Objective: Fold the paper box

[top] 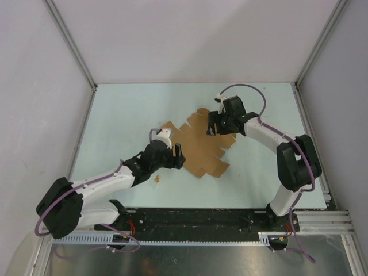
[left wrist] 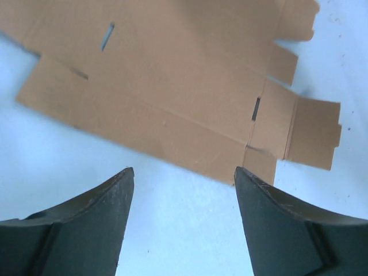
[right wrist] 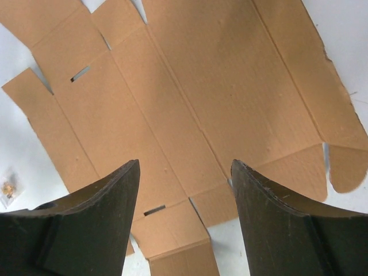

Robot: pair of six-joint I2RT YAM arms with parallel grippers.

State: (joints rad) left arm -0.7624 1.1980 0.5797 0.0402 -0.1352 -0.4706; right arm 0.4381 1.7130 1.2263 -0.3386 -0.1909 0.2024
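The paper box (top: 198,146) is a flat brown die-cut cardboard sheet with tabs and slots, lying on the pale table near its middle. My left gripper (top: 178,156) sits at the sheet's left edge. In the left wrist view the left gripper (left wrist: 184,172) is open over bare table, just short of the paper box (left wrist: 172,86). My right gripper (top: 215,127) hovers over the sheet's far right part. In the right wrist view the right gripper (right wrist: 185,167) is open above the paper box (right wrist: 201,86), with nothing between its fingers.
A tiny brown scrap (top: 156,179) lies on the table near the left arm; the scrap (right wrist: 7,188) also shows at the left edge of the right wrist view. White walls enclose the table on three sides. A black rail (top: 201,221) runs along the near edge.
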